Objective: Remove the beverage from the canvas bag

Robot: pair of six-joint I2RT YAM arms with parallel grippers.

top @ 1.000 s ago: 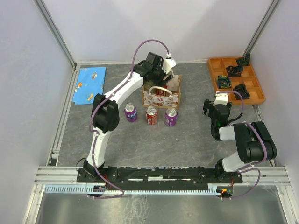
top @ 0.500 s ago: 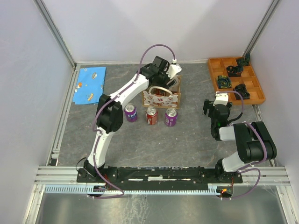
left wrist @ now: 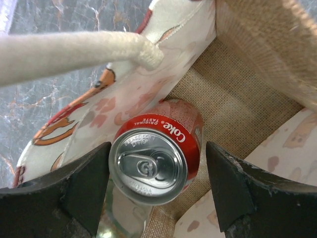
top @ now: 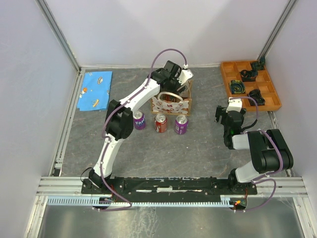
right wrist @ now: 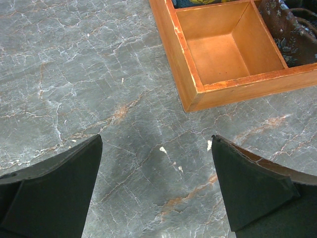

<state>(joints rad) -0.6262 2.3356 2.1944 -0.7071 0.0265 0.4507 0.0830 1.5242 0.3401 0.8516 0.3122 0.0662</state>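
Observation:
The canvas bag (top: 172, 103) stands at the back middle of the table, its cream handle (left wrist: 74, 52) crossing the left wrist view. On its burlap floor (left wrist: 247, 99) stands a red Coke can (left wrist: 156, 153), the beverage, top up. My left gripper (left wrist: 157, 191) is inside the bag and open. Its left finger (left wrist: 79, 188) is right at the can's rim and the right finger (left wrist: 237, 193) stands apart from it. From above, the left gripper (top: 179, 85) reaches down into the bag's far side. My right gripper (right wrist: 156, 188) is open over bare table.
Three cans stand in a row before the bag: purple (top: 139, 120), red (top: 161, 123), purple (top: 181, 124). An orange compartment tray (top: 250, 84) with dark parts sits back right, its corner (right wrist: 198, 94) near my right gripper. A blue printed sheet (top: 95, 90) lies back left.
My left gripper has moved down a little into the bag around the Coke can. The right arm and the cans on the table have not moved.

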